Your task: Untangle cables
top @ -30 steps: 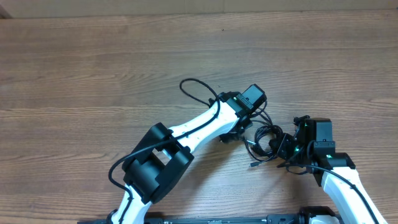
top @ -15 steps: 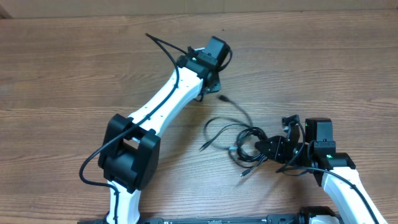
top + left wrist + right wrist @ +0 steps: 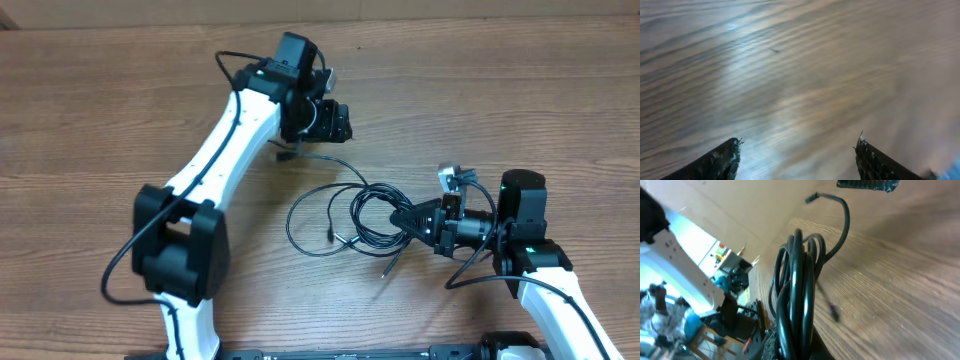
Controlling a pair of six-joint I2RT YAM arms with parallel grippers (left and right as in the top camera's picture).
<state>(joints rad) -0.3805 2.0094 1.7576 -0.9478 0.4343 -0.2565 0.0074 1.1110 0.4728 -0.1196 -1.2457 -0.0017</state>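
Black cables (image 3: 345, 215) hang looped above the wooden tabletop (image 3: 520, 90), their bundle pinched in the right hand (image 3: 412, 217), whose fingers are mostly cut off in its wrist view. One strand trails to just beside the left hand (image 3: 338, 122), which stands spread over bare wood; only its fingertips (image 3: 722, 160) show there.

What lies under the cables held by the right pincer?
Wooden table shows through the loops of the cables. Where the right pincer clamps the bundle, whatever lies beneath is covered.
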